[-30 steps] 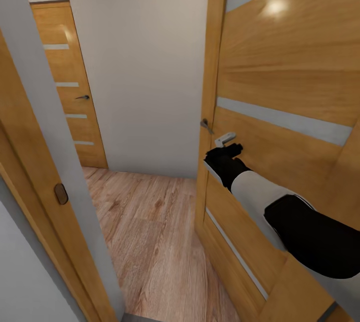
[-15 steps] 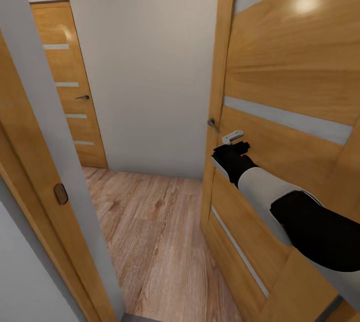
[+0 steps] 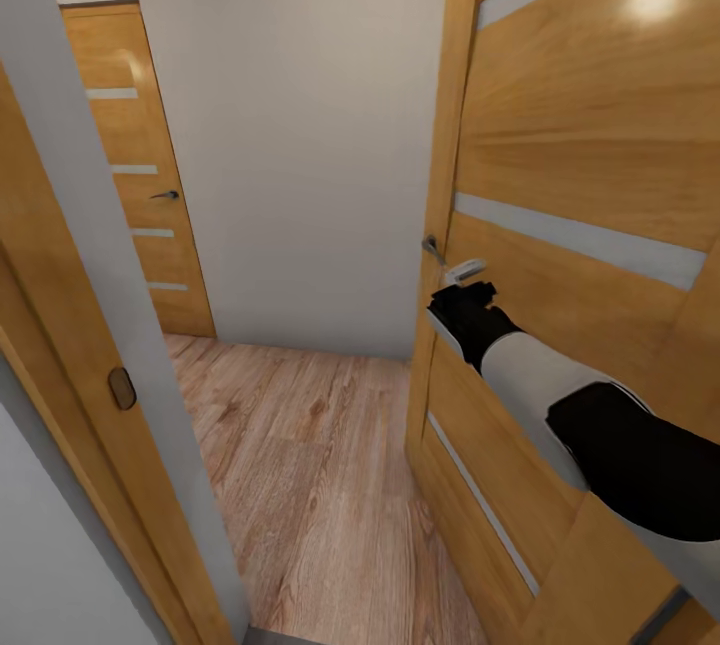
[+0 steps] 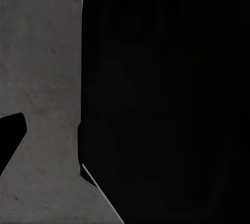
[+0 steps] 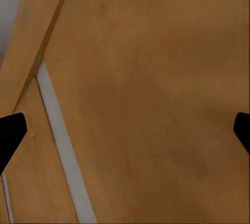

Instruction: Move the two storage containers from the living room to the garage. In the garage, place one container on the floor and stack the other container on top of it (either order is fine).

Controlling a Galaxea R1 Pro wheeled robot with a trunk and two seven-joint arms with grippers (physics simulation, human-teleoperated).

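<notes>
The two storage containers are out of view. My right gripper (image 3: 468,301) is at the face of an orange wooden door (image 3: 590,155), just below its metal handle (image 3: 433,250). In the right wrist view its fingertips (image 5: 10,135) sit far apart against the door panel (image 5: 140,94) with nothing between them, so the right gripper (image 5: 125,133) is open. The left wrist view has one dark fingertip (image 4: 9,140) of my left gripper (image 4: 125,140) out at the side, above grey speckled concrete floor (image 4: 41,52). A large black shape (image 4: 166,99) hides the other finger.
The door stands partly swung open on the right. A door frame with a latch plate (image 3: 122,388) runs down the left. Through the gap lie a light wood plank floor (image 3: 310,465), a pale wall (image 3: 290,125) and a second shut wooden door (image 3: 140,175).
The door on the right has swung further open, its edge shifting rightward, and my right arm has followed it. The doorway gap is wider. The camera has not moved.
</notes>
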